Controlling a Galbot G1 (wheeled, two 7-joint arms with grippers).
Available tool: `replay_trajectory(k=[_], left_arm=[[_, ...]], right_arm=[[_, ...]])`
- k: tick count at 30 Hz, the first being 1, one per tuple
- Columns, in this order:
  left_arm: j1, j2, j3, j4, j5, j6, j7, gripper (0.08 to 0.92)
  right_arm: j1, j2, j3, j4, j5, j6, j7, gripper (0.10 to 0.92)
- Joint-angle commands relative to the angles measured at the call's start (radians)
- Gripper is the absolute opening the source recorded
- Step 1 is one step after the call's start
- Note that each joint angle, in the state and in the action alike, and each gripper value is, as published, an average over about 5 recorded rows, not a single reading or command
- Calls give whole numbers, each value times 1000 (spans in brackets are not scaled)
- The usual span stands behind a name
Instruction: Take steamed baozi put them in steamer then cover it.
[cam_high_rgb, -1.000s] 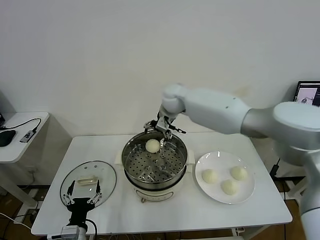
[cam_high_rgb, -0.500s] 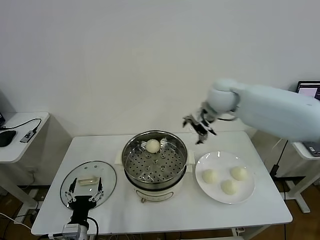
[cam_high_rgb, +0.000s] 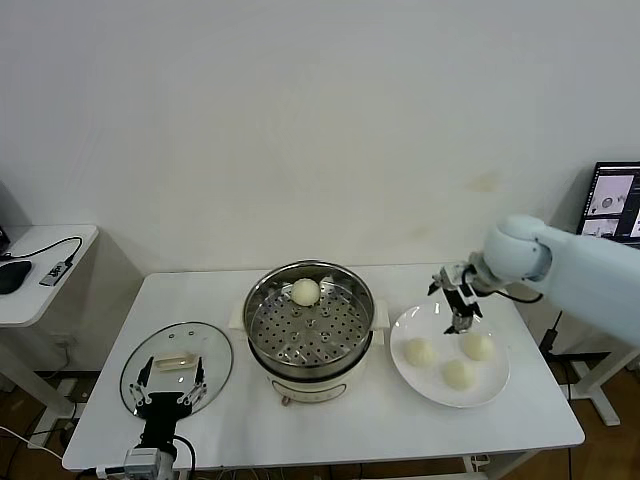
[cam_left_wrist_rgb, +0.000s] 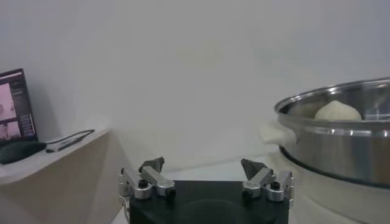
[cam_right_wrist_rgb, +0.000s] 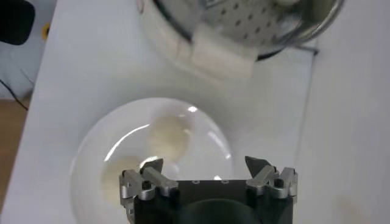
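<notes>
The steamer (cam_high_rgb: 310, 335) stands mid-table with one baozi (cam_high_rgb: 305, 291) on its perforated tray near the far rim. Three more baozi (cam_high_rgb: 419, 351) (cam_high_rgb: 478, 346) (cam_high_rgb: 458, 373) lie on a white plate (cam_high_rgb: 497, 378) to its right. My right gripper (cam_high_rgb: 462, 305) is open and empty, hovering above the plate's far part. Its wrist view shows the open gripper (cam_right_wrist_rgb: 207, 164) over the plate (cam_right_wrist_rgb: 91, 158), a baozi (cam_right_wrist_rgb: 169, 135) and the steamer (cam_right_wrist_rgb: 244, 24). The glass cover (cam_high_rgb: 210, 345) lies flat at the front left. My left gripper (cam_high_rgb: 168, 385) is open well above it, parked.
In the left wrist view the open left gripper (cam_left_wrist_rgb: 202, 165) faces the wall, the steamer off to the right, with the baozi (cam_left_wrist_rgb: 337, 111) above the rim. A side desk (cam_high_rgb: 40, 260) with a mouse and cables stands at left. A monitor (cam_high_rgb: 612, 195) is at far right.
My right arm has swung from the steamer's far rim to the right and down over the plate, empty. The baozi stays in the steamer. The left arm has not moved.
</notes>
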Motion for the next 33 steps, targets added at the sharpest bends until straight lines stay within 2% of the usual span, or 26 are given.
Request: replay_trajectory(k=[1, 8, 33], left_arm=[[-6, 2, -2, 12, 0, 5, 1, 823], [-6, 8, -8, 23, -3, 4, 3, 823], [-14, 5, -12, 44, -6, -3, 5, 823]], right_arm=[[-228, 43, 114, -125, -108, 7, -5, 823], [-299, 133, 170, -207, -127, 31, -9, 823], [-383, 245, 217, -334, -162, 33, 15, 822]])
